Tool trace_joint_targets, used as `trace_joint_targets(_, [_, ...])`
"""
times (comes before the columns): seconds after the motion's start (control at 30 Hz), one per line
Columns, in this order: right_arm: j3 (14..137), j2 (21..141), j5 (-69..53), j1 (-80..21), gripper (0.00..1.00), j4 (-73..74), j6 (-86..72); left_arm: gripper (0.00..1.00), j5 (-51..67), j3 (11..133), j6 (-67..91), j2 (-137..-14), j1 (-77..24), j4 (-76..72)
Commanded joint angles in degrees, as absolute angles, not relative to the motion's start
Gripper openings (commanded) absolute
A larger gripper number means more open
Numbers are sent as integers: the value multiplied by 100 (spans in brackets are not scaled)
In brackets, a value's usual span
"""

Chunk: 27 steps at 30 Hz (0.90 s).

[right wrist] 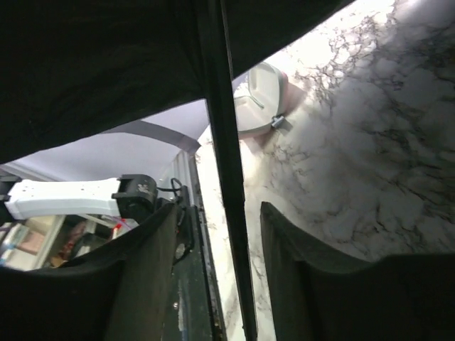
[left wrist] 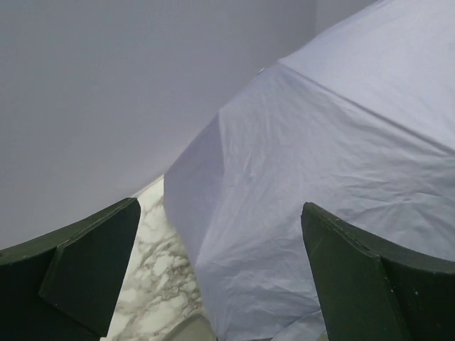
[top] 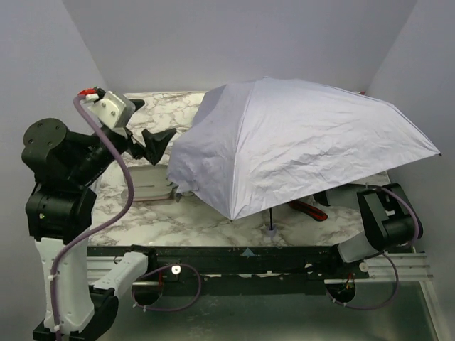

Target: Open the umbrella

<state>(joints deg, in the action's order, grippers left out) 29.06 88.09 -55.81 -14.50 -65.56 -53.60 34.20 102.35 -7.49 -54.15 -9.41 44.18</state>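
Umbrella (top: 298,142) spread open, shaft (right wrist: 226,156) within parted right end effector (right wrist: 219,238)

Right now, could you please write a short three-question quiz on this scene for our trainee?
1. True or false: the umbrella has its canopy spread open.
2. What runs between the fingers of the right claw? A) the black shaft B) a spoon C) a rope
3. Fill in: the left claw is ____ and holds nothing.

Key: 1 true; 2 A; 3 open.
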Motion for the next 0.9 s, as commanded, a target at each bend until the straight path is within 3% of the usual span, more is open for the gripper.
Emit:
trace_joint_targets(0.0, [2818, 8261, -5307, -1421, 58, -5715, -4363, 98, 2411, 9502, -30, -5292, -600, 3954])
trace_joint_targets(0.33, [2833, 7034, -4998, -1407, 82, -3576, -3059, 98, 2451, 8949, 532, -5689, 79, 4312])
trace_joint_targets(0.57, [2958, 5617, -4191, -1371, 97, -1247, -1894, 98, 2666, 10007, 329, -6947, 722, 5732])
trace_joint_targets(0.87, [3648, 4670, -2011, -1371, 100, 1207, -392, 98, 2696, 10088, 28, -7594, 1035, 5984])
